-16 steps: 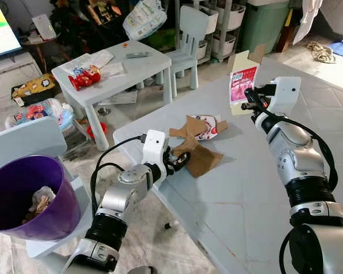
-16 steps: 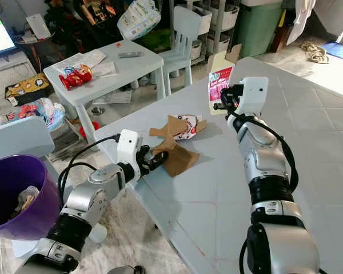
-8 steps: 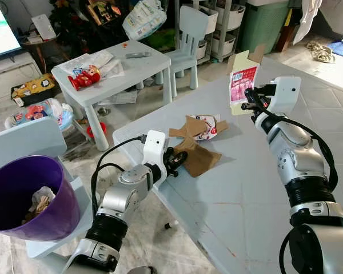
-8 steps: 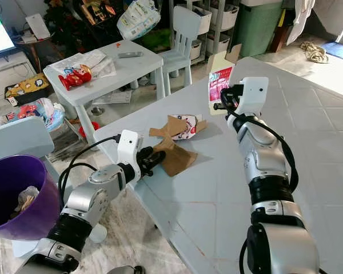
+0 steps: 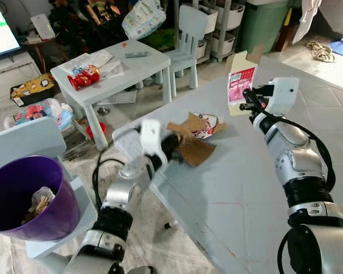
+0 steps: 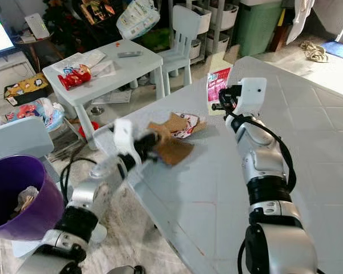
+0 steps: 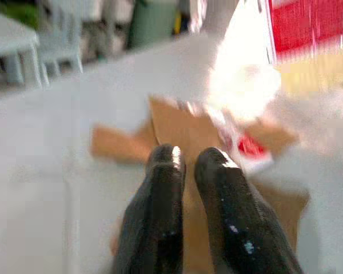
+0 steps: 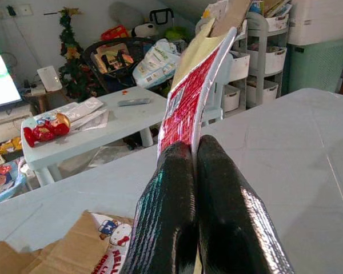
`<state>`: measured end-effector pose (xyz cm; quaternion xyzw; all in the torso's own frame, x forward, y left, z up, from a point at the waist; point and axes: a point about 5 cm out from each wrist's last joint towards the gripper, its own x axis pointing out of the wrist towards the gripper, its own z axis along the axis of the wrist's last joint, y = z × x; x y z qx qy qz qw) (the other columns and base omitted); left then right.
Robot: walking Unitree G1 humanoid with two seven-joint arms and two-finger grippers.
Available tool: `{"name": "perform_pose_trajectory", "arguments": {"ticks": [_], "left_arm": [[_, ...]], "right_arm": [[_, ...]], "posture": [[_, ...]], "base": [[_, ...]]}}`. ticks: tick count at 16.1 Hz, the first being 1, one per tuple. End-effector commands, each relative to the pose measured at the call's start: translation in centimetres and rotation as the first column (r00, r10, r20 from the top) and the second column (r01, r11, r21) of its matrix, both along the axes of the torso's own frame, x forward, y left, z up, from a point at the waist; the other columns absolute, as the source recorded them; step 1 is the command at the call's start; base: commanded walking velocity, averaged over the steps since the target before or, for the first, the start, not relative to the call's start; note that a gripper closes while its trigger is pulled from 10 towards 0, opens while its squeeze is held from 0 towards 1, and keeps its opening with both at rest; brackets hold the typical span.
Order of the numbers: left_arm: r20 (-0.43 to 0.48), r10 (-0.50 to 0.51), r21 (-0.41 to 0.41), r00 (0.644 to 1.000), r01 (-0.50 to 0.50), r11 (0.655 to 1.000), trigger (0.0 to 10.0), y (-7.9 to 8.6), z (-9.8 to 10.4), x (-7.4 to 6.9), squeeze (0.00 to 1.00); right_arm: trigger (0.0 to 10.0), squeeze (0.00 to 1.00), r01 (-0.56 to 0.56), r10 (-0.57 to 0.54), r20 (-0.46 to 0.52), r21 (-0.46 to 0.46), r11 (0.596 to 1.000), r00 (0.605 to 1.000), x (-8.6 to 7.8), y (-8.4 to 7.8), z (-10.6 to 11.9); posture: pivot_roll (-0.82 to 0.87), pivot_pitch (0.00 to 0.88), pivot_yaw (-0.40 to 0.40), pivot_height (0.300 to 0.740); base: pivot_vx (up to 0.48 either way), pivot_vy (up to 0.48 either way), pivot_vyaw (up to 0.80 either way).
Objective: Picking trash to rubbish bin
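Right hand raised above the far part of the large grey desk, its two black fingers pressed together on the lower edge of a flattened red-and-cream cardboard packet. Packet stands upright above the hand, clear of the desk. Judgement: pinched by an edge so it hangs free and can be carried off the desk without dragging.

Left hand blurred in the head views, so the arm is in motion. It sits at the near edge of the torn brown cardboard sheet lying flat on the desk. Wrist view: fingers almost together, a thin gap between them, with the brown sheet directly ahead and under the tips. Cannot tell whether they have an edge of the sheet nipped or are merely drawn together over it.

Just beyond the left hand, a white printed carton scrap with red cartoon figures rests on the brown sheet, touching it.

Purple round plastic rubbish bin stands well off to the left hand's outer side, below desk level, on a pale ledge; some crumpled trash already inside. It is well apart from the right hand's packet, across the desk.

Judgement: one piece lifted, none of these binned yet; both desk pieces remain. Likely risk: the thin sheet slipping from a shallow edge pinch.
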<state>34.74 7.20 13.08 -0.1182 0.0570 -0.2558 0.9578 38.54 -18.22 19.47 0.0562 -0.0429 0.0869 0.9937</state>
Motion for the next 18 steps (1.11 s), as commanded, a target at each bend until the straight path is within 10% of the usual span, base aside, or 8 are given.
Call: {"name": "perform_pose_trajectory", "arguments": {"ticks": [1,10,15,16,17,18], "left_arm": [[0.033,0.015,-0.021,0.999,-0.014,1.000,0.0,0.0,0.8,0.1,0.00],[0.210,0.029,-0.027,0.977,-0.024,0.999,0.0,-0.1,3.7,0.3,0.00],[0.299,-0.029,0.153,0.954,-0.018,0.988,0.0,1.3,3.6,-0.2,0.00],[0.271,-0.058,0.172,0.961,0.011,0.985,0.0,1.7,3.3,-0.2,1.00],[0.248,-0.100,0.191,0.964,0.053,0.980,8.2,2.1,3.1,-0.4,1.00],[0.231,-0.155,0.205,0.961,0.107,0.973,10.0,2.0,3.0,-0.8,1.00]], "right_arm": [[0.0,0.00,0.008,-0.008,0.016,-0.003,1.000,1.000,0.0,-0.1,0.4],[0.0,0.00,0.011,-0.011,0.019,-0.001,1.000,1.000,0.0,-0.1,0.4],[0.0,0.00,0.007,-0.007,0.020,0.001,1.000,1.000,0.1,0.2,0.4],[0.0,0.00,0.007,-0.007,0.020,0.001,1.000,1.000,0.1,0.1,0.4],[0.0,0.00,0.008,-0.008,0.019,0.001,1.000,1.000,0.1,0.1,0.4],[0.0,0.00,0.009,-0.009,0.018,0.001,1.000,1.000,0.0,0.0,0.4]], "posture": [[0.03,0.077,0.025,0.740],[0.03,0.076,0.022,0.740],[0.04,0.077,0.019,0.740],[0.04,0.078,0.020,0.740],[0.04,0.078,0.021,0.740],[0.04,0.077,0.022,0.740]], "base": [[0.000,0.000,0.00],[0.000,0.000,0.00],[0.000,0.000,0.00],[0.000,0.000,0.00],[0.000,0.000,0.00],[0.000,0.000,0.00]]}}
